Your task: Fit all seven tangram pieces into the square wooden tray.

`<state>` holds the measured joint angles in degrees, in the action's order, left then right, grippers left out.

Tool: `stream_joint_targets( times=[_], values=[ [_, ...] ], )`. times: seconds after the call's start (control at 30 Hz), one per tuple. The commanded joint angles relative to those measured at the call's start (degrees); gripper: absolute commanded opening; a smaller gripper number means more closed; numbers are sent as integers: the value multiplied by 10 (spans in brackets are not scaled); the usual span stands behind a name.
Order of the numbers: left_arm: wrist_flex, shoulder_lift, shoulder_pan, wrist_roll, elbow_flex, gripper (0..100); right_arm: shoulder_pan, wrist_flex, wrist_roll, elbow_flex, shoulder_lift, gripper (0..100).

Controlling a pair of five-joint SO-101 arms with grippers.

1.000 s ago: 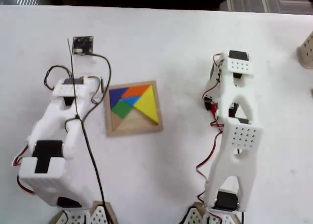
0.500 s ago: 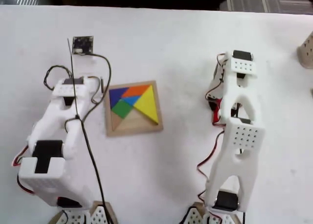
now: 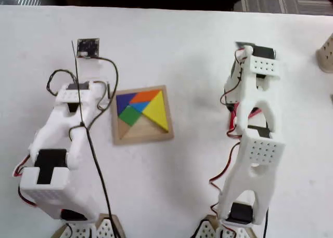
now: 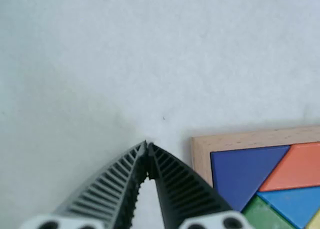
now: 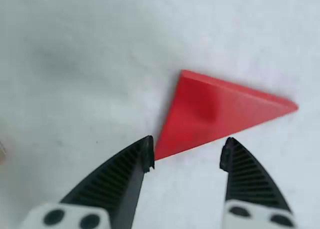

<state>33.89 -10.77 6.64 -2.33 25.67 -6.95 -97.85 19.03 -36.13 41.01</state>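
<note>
Right fingers [image 5: 122, 176] gape just behind the red triangle [image 5: 210, 114]; left fingers [image 4: 120, 184] press together beside the wooden tray [image 4: 201, 156].

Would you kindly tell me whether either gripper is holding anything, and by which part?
Nothing is held. The right gripper is open at a corner of the red triangle; the left gripper is shut, empty, beside the tray.
</note>
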Motion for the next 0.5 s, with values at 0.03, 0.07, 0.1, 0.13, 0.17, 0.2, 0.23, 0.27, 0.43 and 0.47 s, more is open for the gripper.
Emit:
stream_joint_targets(
  times=[0.03, 0.07, 0.1, 0.13, 0.17, 0.2, 0.23, 0.27, 0.43, 0.47],
  values=[
    [-11, 2, 4, 39, -29, 24, -6, -7, 408, 32, -84, 212],
    [-11, 2, 2, 46, -29, 24, -15, -7, 476, 44, -98, 212],
    [-11, 2, 2, 50, -29, 24, -24, -6, 539, 55, -114, 212],
    [-11, 3, 2, 52, -29, 24, -32, -6, 587, 65, -131, 212],
    [-11, 3, 1, 53, -29, 24, -40, -5, 621, 74, -147, 214],
    [-11, 3, 1, 54, -29, 24, -48, -4, 647, 78, -160, 214],
    [-11, 3, 1, 54, -29, 24, -57, -2, 666, 80, -172, 215],
    [-11, 3, 1, 54, -29, 24, -65, 3, 681, 78, -182, 215],
    [-11, 3, 0, 54, -29, 24, -95, 109, 693, 84, -192, 215],
    [-11, 3, 0, 54, -29, 24, -99, 131, 693, 89, -186, 215]
  ],
)
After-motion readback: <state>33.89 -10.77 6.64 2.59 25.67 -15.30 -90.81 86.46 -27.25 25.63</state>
